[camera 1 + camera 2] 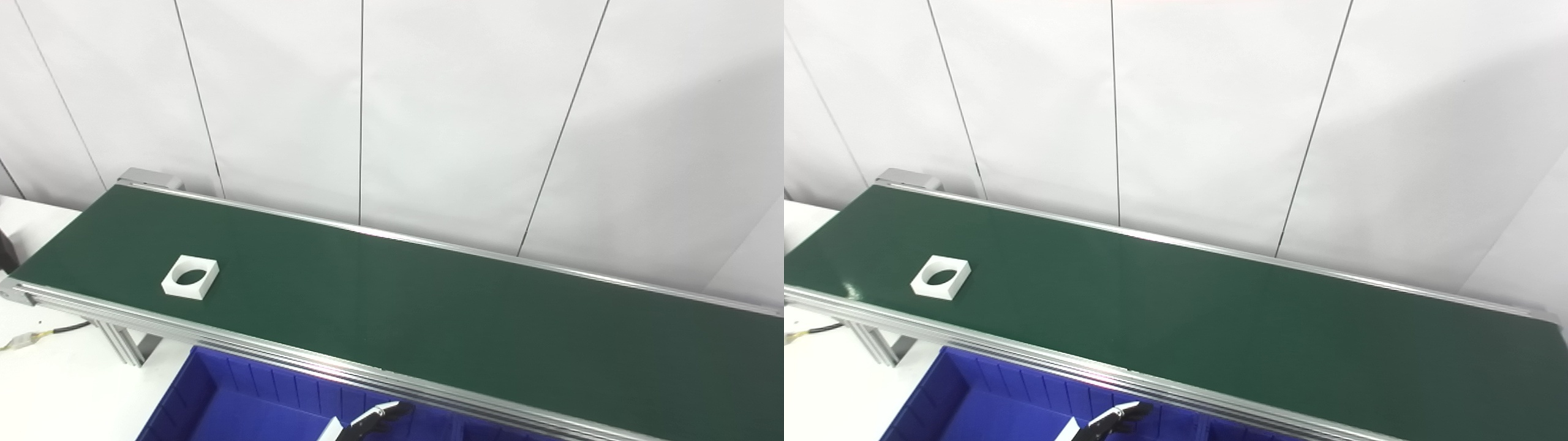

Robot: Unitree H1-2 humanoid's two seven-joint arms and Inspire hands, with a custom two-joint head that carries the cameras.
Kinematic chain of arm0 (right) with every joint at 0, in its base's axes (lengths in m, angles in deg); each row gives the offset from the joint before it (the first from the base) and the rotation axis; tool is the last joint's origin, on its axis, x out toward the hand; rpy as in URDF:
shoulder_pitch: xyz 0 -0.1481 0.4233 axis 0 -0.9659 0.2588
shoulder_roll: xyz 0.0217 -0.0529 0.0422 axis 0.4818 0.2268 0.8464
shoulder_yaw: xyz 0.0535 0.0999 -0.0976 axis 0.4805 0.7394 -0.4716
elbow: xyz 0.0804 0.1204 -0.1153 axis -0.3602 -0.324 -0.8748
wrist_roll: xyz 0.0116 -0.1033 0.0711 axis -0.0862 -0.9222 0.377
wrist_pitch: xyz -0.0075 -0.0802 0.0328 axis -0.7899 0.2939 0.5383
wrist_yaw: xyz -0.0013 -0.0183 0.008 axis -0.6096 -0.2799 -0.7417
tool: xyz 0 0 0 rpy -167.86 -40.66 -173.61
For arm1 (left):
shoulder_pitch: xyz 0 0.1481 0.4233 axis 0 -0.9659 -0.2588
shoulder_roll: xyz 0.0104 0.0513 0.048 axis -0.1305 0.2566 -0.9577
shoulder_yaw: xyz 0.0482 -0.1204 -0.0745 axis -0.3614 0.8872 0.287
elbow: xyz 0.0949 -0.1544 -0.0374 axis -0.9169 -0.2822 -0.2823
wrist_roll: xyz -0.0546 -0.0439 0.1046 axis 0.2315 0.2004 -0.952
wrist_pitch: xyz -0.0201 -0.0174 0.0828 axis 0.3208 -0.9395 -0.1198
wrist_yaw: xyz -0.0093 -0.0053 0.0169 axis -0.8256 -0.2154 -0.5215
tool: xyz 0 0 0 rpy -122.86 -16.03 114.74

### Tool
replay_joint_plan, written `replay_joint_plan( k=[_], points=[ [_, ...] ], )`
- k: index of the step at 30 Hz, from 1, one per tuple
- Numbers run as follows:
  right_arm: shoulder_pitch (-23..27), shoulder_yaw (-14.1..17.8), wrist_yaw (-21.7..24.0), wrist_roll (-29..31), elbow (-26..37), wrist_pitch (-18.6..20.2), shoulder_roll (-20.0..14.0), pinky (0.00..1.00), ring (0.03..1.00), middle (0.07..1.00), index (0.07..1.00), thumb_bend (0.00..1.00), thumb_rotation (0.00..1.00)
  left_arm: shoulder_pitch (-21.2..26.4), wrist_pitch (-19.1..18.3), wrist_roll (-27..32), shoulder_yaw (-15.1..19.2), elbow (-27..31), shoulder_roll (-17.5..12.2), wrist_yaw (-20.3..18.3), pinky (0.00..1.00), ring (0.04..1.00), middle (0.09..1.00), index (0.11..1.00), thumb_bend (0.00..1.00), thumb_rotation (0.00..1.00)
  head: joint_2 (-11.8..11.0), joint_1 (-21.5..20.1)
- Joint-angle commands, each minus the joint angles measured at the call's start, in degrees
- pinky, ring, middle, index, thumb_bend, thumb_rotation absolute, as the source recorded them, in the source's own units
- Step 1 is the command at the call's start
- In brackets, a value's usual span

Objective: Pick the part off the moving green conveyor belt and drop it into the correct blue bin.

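step: you're at the waiting/approach stage. The part (190, 277) sits on the belt (429, 312), nothing holds it, and the bin (245, 404) has no part in it that I can see.

part: white square block with a round hole through it, lying flat near the belt's left end, closer to the near rail than the far one.

pointing: the hole faces straight up. The outline is square, so there's no real long axis to line up with. It sits turned a bit, its edges not quite parallel to the belt's rails.

hand: only a tip of one hand (367, 422) shows at the bottom edge, over the bin just below the near rail. It's probably the left one, but so little is in frame that I wouldn't swear to it, and you can't tell if the fingers are apart or closed.

other hand: not in view at all.

gap: hand and part are well apart, with the part off to the left and farther back.

next move: you'll need to lift over the near rail, reach left, and time it to the belt's travel. Pinch across two opposite flat sides, or hook the hole wall.

watch out: a flat block can skid if the fingers land late.
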Motion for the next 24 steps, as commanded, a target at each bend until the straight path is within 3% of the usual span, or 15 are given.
replay_joint_plan(
  k=[1, 7, 12, 15, 20, 24],
  points=[
    [0.85, 0.68, 0.86, 0.38, 0.77, -3.0, 0.14, 0.99, 0.938, 0.927, 0.971, 0.88, 0.55, 1.14, 1.89, 0.18, -0.42, 0.79, -0.17, 0.87, 0.79, 0.845, 0.851, 0.816, 0.93, 0.45, -0.08, 0.15],
    [1.15, 1.25, 0.81, 0.13, 0.32, -3.0, 0.31, 0.97, 0.924, 0.918, 0.963, 0.87, 0.55, 1.94, 1.89, -0.02, -0.25, 3.38, -0.83, 2.08, 0.77, 0.83, 0.843, 0.813, 0.95, 0.43, 0.19, 0.24],
    [1.2, 1.52, 0.93, 0.06, 0.42, -3.0, 0.45, 0.98, 0.925, 0.916, 0.966, 0.87, 0.55, 3.12, 1.89, 0.04, 1.92, 8.86, -2.54, 2.58, 0.74, 0.817, 0.843, 0.815, 0.97, 0.42, 0.52, -0.61],
    [1.31, 1.46, 0.41, -0.28, 0.72, -3.0, 0.4, 0.96, 0.913, 0.907, 0.956, 0.88, 0.56, 4.21, 1.88, 0.0, 3.61, 11.66, -3.73, 1.74, 0.76, 0.83, 0.859, 0.832, 0.97, 0.42, 0.87, -1.0],
    [1.19, 1.73, 0.94, 0.1, 1.31, -3.0, 0.47, 0.96, 0.914, 0.901, 0.952, 0.87, 0.55, 5.62, 1.88, -4.93, 6.56, 13.8, -4.64, 3.75, 0.77, 0.843, 0.866, 0.859, 0.96, 0.52, 1.67, -2.03],
    [1.12, 1.65, 0.59, -0.26, 1.84, -3.0, 0.31, 0.94, 0.904, 0.896, 0.948, 0.87, 0.55, 7.0, 1.89, -2.38, 7.93, 14.79, -5.92, 1.69, 0.87, 0.9, 0.911, 0.91, 0.87, 0.5, 2.64, -3.81]
  ],
)
